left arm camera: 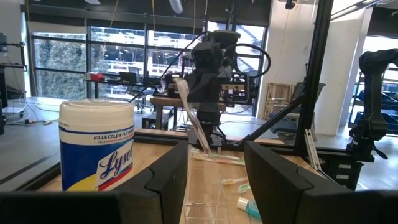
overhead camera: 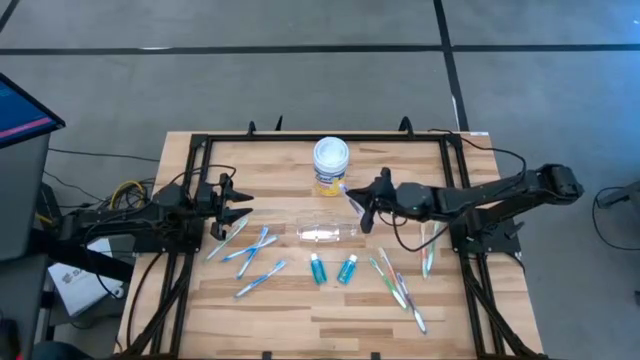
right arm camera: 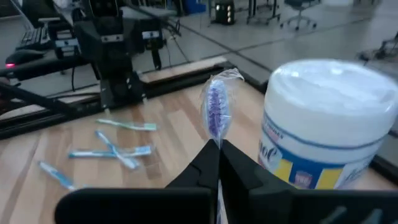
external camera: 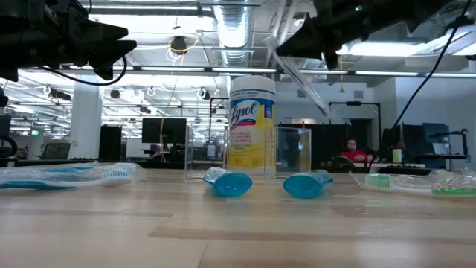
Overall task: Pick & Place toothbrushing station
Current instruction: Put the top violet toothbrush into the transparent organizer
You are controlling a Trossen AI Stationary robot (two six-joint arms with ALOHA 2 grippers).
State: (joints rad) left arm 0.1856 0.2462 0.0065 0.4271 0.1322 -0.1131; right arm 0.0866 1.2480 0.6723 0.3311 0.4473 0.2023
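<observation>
A clear plastic container lies at the table's middle, in front of the jar. Two teal tubes (overhead camera: 317, 268) (overhead camera: 348, 268) lie nearer the front edge. Several toothbrushes lie loose on the wood, one group left (overhead camera: 255, 247) and one right (overhead camera: 392, 281) of the container. My right gripper (overhead camera: 366, 208) hangs above the table between the jar and the container, shut on a wrapped toothbrush (right arm camera: 216, 107). My left gripper (overhead camera: 238, 206) waits at the left side, open and with nothing between its fingers (left arm camera: 168, 177). My right gripper pinches the toothbrush between its two fingers just behind the bristle head (right arm camera: 217, 140), which sticks out past the fingertips in its clear wrapper. The brush is lifted clear of the table. Its handle (external camera: 312, 95) slants down below the gripper.
A yellow wipes jar with a white lid (overhead camera: 331, 165) stands at the far middle, close beside my right gripper. A black frame (overhead camera: 300, 138) runs along the table's edges. Bare wood lies along the front edge (overhead camera: 330, 325).
</observation>
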